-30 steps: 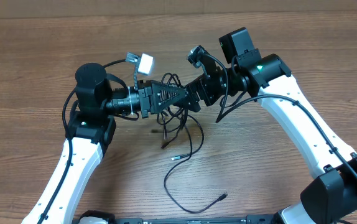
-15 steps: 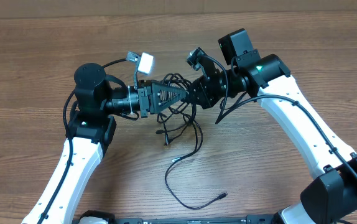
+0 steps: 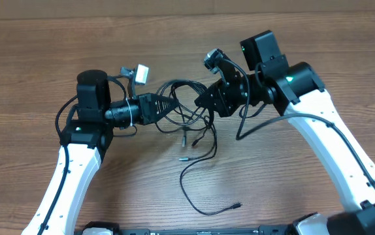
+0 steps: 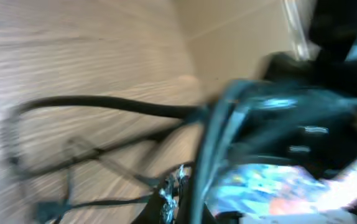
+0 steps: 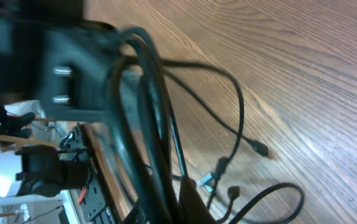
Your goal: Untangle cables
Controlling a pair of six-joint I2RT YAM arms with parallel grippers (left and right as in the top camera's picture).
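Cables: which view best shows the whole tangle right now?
Overhead. It shows the cables whole: the knot lifted mid-frame and one loose tail curling below it. Left wrist is motion-blurred, only a few strands; right wrist shows a close bundle, cropped.

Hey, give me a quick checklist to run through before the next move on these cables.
1. Left gripper shut on cables: ok.
2. Right gripper shut on cables: ok.
3. Cables untangled: not ok, a tangle hangs between the grippers.
4. Loose plug end lying free on the table: ok.
5. Left wrist view sharp: not ok, blurred.
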